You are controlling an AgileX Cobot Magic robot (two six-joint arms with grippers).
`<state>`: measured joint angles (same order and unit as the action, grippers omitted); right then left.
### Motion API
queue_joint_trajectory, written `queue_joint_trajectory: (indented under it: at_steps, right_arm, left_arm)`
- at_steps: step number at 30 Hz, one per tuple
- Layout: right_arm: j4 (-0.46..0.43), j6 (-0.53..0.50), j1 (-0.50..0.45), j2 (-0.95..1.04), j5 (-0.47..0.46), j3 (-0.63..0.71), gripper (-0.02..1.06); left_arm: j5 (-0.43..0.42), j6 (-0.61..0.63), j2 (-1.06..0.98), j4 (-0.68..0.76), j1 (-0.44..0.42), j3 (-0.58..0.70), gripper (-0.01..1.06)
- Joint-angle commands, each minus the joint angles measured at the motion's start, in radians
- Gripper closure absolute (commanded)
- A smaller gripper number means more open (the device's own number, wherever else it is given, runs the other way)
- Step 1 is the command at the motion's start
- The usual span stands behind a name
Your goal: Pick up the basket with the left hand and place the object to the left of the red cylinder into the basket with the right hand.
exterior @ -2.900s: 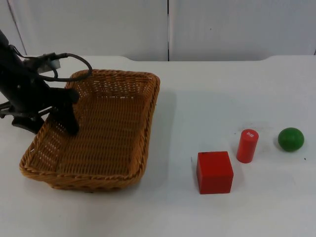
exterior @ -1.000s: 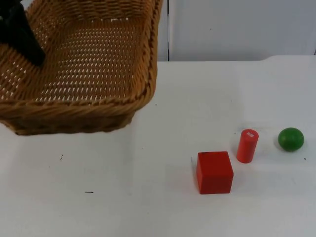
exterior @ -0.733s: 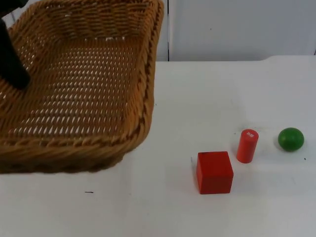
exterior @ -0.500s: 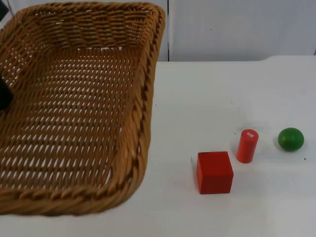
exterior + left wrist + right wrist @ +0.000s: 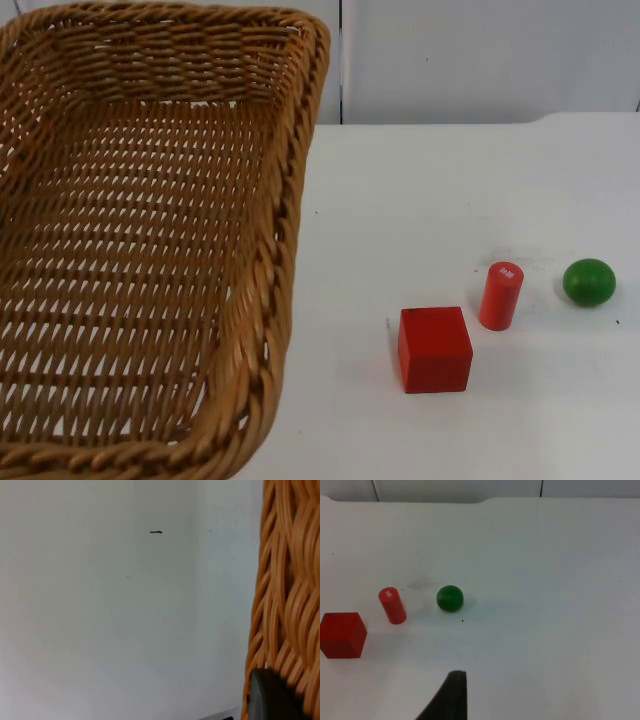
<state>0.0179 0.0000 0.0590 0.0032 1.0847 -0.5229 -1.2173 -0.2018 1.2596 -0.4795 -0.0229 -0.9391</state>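
- Basket (image 5: 150, 260) now looms large in top view, lifted well off the table (image 5: 450, 180) and close under the camera; 2.9 s ago it sat flat on the table with the left arm at its left rim.
- Over the last second it has swung from far to near in the top view, interior facing the camera, empty.
- Left gripper (image 5: 270, 695): one black fingertip sits against the wicker wall in the left wrist view, so it looks clamped on the basket rim; basket is airborne, which fits a firm hold.
- First half of the task reads as done: basket is up in the left hand.
- Red cube (image 5: 434, 348) sits just left of and slightly nearer than the red cylinder (image 5: 500, 295), near it but not touching; it is the object to move.
- Green ball (image 5: 588, 281) lies right of the cylinder, apart from it; not the target.
- Cube, cylinder and ball have not moved across all earlier frames.
- Right gripper (image 5: 451, 695) waits back from the objects, a dark fingertip visible in its wrist view; cannot tell its finger state, nothing seen in it.
- Next, by my judgement: right arm reaches to the cube, grips its flat sides, carries it over the basket's right rim.
- Risk: the cylinder stands close to the cube and could be knocked over.
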Motion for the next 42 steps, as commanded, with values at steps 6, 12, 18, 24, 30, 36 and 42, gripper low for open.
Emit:
queue_joint_trajectory:
  at_steps: [6, 12, 18, 24, 30, 36, 42]
  right_arm:
    - [-0.003, -0.015, -0.005, -0.003, -0.007, 0.007, -0.01]
    - [-0.003, -0.015, -0.005, -0.003, -0.007, 0.007, -0.01]
    - [-0.006, -0.015, -0.005, -0.003, -0.007, 0.007, -0.01]
    - [0.008, -0.015, -0.005, -0.003, -0.011, 0.002, -0.01]
    - [0.046, -0.015, -0.005, 0.015, -0.049, -0.029, -0.01]
    - [0.051, -0.015, -0.005, 0.18, -0.112, -0.067, -0.01]
    - [0.051, -0.015, -0.005, 0.354, -0.225, -0.091, -0.01]
  left_arm:
    - [-0.004, 0.005, -0.012, -0.034, 0.002, -0.001, 1.05]
    - [-0.004, 0.005, -0.012, -0.028, 0.002, -0.001, 1.05]
    - [-0.004, 0.005, -0.012, -0.028, 0.002, -0.001, 1.05]
    - [-0.004, 0.005, -0.012, -0.028, 0.002, -0.001, 1.05]
    - [-0.004, 0.005, -0.012, -0.028, 0.002, -0.001, 1.05]
    - [-0.004, 0.005, -0.012, -0.028, 0.002, -0.001, 1.05]
    - [-0.004, 0.001, -0.012, -0.033, 0.002, -0.001, 1.05]
